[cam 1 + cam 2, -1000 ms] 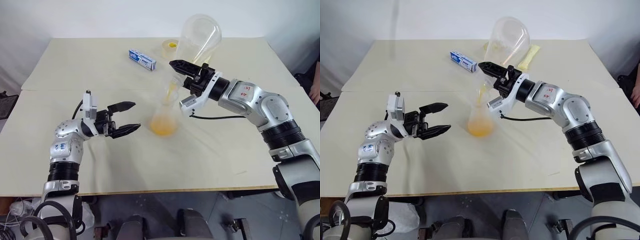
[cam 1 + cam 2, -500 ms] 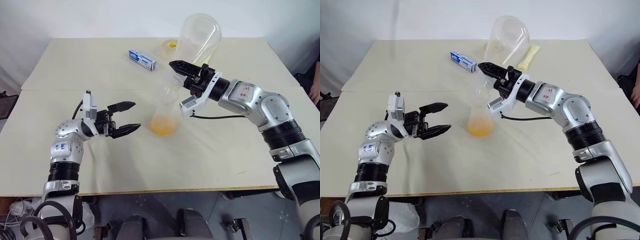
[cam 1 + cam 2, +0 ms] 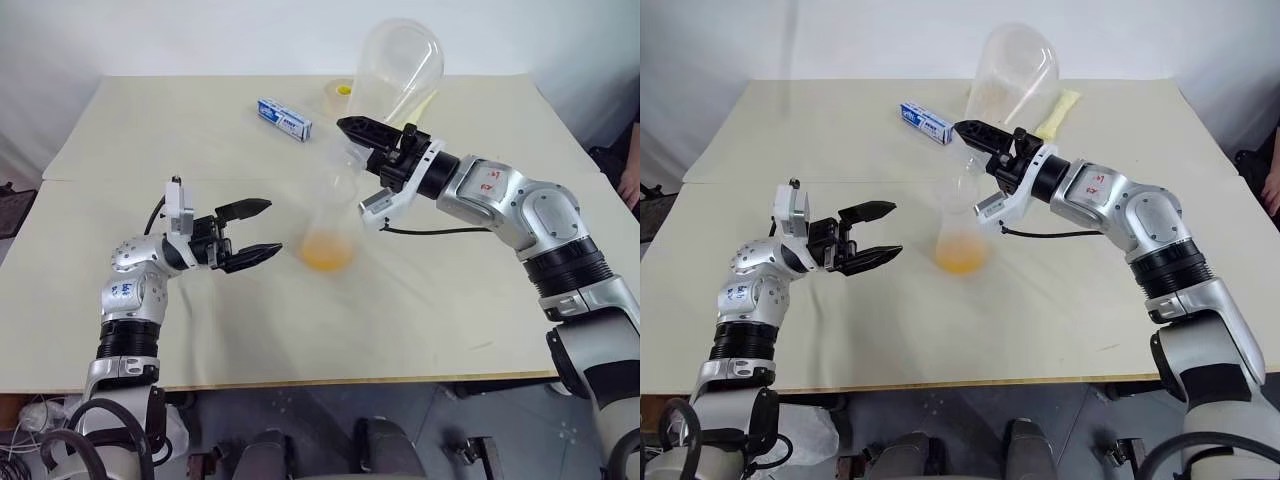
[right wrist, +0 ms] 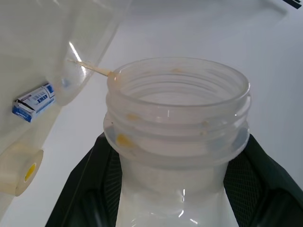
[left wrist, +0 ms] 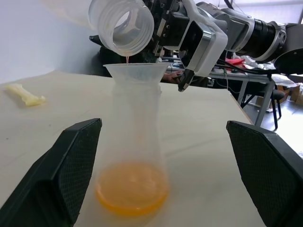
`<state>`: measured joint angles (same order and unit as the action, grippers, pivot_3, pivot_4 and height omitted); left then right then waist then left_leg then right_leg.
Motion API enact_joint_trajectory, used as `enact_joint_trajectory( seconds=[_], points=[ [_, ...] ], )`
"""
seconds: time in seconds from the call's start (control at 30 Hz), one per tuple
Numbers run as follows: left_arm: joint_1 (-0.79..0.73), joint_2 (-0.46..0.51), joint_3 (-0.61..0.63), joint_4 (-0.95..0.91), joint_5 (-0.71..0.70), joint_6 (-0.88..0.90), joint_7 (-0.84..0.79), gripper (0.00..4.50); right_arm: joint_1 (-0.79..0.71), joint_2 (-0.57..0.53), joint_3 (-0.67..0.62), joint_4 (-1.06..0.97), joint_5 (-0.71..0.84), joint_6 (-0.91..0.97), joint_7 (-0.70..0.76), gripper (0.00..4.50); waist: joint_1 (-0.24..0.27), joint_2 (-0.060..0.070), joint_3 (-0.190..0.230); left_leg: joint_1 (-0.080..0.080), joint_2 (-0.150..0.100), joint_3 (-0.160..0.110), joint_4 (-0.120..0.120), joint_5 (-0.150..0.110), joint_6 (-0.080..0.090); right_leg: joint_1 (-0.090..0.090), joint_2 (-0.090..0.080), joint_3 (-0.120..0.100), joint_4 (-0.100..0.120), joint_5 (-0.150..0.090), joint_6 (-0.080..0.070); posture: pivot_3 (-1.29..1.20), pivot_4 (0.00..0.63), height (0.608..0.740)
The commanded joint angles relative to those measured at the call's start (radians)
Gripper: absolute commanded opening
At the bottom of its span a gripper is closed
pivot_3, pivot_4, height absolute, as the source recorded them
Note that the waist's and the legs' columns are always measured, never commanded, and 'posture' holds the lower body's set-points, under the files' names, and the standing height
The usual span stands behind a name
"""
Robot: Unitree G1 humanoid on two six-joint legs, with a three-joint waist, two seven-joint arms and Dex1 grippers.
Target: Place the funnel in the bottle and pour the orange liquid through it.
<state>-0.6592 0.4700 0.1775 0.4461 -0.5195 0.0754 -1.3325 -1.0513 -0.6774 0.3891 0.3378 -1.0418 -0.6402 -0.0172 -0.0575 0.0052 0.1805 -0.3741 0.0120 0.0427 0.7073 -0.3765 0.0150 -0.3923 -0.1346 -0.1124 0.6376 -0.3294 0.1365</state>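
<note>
Orange liquid (image 3: 327, 256) pools in the bottle (image 5: 134, 156) mid-counter (image 3: 450, 300), funnel (image 5: 135, 72) seated in its neck; the right tool (image 3: 372, 133), pinching the upturned flask (image 3: 395, 70), could nudge the funnel and topple everything, since the spread left tool (image 3: 245, 235) steadies nothing.

blue-white box (image 3: 285, 118), print too small to read

The left gripper (image 3: 258, 233) hangs at about eight o'clock, forearm raised from a bent elbow, jaws spread wide and aimed toward three o'clock; the right arm reaches in from four o'clock — its gripper (image 3: 350, 128), near centre, is clamped tight on a tipped container's neck.
</note>
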Motion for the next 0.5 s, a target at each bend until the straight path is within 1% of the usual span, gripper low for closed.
enact_joint_trajectory(
  seconds=[0.03, 0.2, 0.27, 0.5],
  points=[
    [-0.027, -0.012, -0.004, 0.002, 0.008, -0.030, 0.011, 4.50, 0.022, 0.005, -0.037, -0.060, 0.080, 0.035, 0.054, 2.46, 0.001, 0.000, 0.000, 0.000, 0.000, 0.000, 0.000, 0.000, 0.000, 0.000, 0.000, 0.000, 0.000, 0.000, 0.000, 0.00, 0.150, 0.740],
    [-0.015, -0.023, -0.006, -0.021, 0.003, -0.017, 0.011, 4.50, 0.077, 0.029, -0.065, -0.114, 0.159, 0.101, 0.120, 2.46, 0.000, 0.000, 0.000, 0.000, 0.000, 0.000, 0.000, 0.000, 0.000, 0.000, 0.000, 0.000, 0.000, 0.000, 0.000, 0.00, 0.150, 0.740],
    [-0.014, -0.020, -0.005, -0.025, 0.001, -0.010, 0.008, 4.50, 0.100, 0.056, -0.097, -0.139, 0.229, 0.160, 0.158, 2.46, -0.001, 0.000, 0.000, 0.000, 0.000, 0.000, 0.000, 0.000, 0.000, 0.000, 0.000, 0.000, 0.000, 0.000, 0.000, 0.00, 0.150, 0.740],
    [-0.028, -0.005, 0.004, -0.021, 0.002, -0.001, 0.009, 4.50, 0.147, 0.188, -0.257, -0.230, 0.563, 0.428, 0.326, 2.46, 0.002, 0.000, 0.000, 0.000, 0.000, -0.001, 0.001, 0.000, 0.000, 0.000, 0.000, 0.000, 0.002, 0.000, 0.000, 0.00, 0.150, 0.740]
  ],
)
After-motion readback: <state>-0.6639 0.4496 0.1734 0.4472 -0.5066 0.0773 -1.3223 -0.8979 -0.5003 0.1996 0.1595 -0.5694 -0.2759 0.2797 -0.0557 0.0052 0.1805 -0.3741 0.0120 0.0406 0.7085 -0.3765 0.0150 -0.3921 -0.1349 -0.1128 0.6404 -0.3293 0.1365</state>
